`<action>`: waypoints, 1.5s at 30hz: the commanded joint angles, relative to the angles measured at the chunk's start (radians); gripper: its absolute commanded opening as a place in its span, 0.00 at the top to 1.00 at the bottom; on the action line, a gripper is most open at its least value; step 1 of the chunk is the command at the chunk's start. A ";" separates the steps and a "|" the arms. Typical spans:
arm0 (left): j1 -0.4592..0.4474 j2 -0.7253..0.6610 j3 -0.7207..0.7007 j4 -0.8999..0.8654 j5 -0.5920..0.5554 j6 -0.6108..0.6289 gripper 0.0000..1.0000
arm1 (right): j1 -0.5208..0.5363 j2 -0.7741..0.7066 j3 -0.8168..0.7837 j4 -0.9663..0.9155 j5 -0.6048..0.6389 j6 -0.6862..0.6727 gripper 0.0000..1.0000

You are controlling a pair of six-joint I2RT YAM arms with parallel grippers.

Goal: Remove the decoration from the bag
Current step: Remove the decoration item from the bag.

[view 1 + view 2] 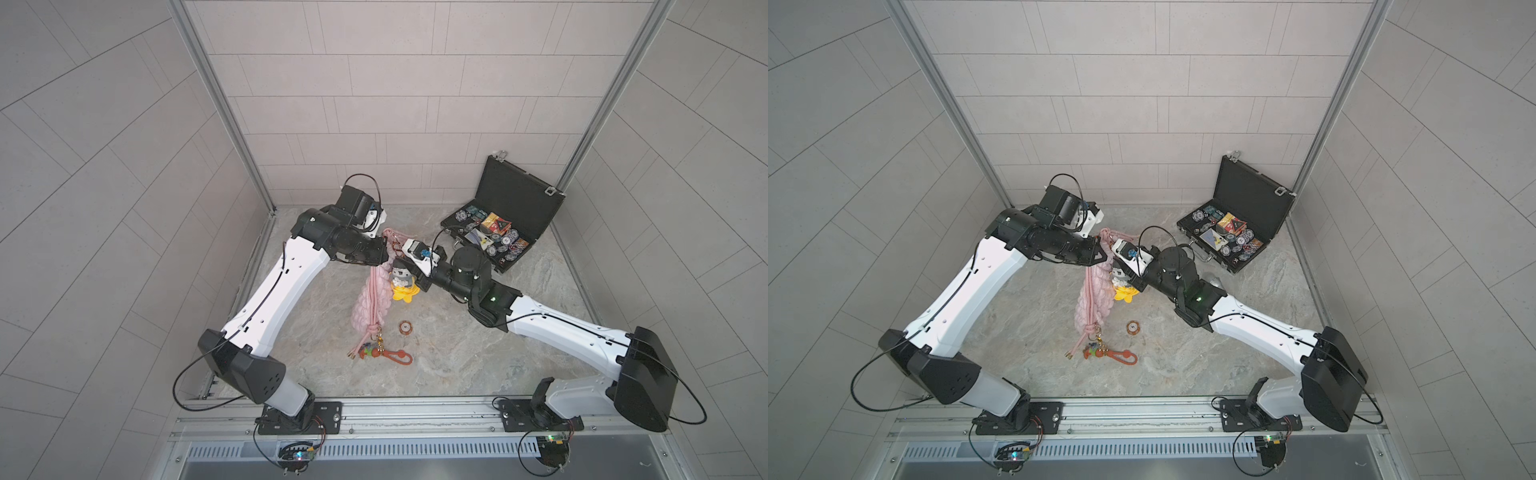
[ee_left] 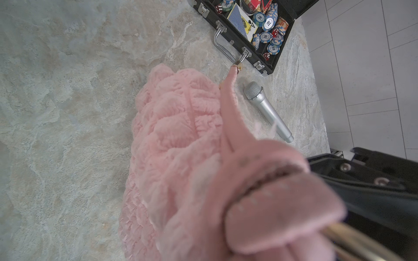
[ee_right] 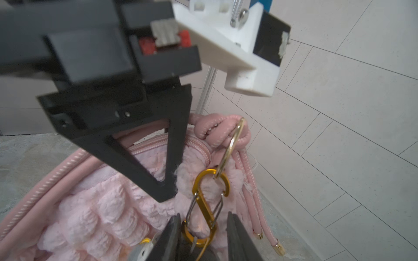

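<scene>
The pale-pink puffy bag (image 1: 368,305) (image 1: 1092,301) hangs tilted over the table, its top edge pinched by my left gripper (image 3: 166,194) (image 1: 384,249), which is shut on it. A gold ring (image 3: 233,144) on the knotted cord strap carries a gold S-shaped carabiner (image 3: 204,203). The decoration (image 1: 403,286) (image 1: 1123,289), a grey and yellow toy, hangs from it beside the bag. My right gripper (image 3: 203,217) straddles the carabiner's lower loop; one finger touches it and a gap shows at the other. In the left wrist view, pink strap hides the left jaws.
An open black case (image 1: 519,195) of poker chips and cards stands at the back right. A silver microphone (image 2: 267,110) lies by its handle. One loose chip (image 1: 404,326) and a small colourful charm with a red loop (image 1: 386,354) lie near the bag's lower end.
</scene>
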 commanded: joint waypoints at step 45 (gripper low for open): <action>0.004 0.037 0.027 -0.060 0.046 0.097 1.00 | 0.006 0.001 0.053 -0.053 -0.071 -0.072 1.00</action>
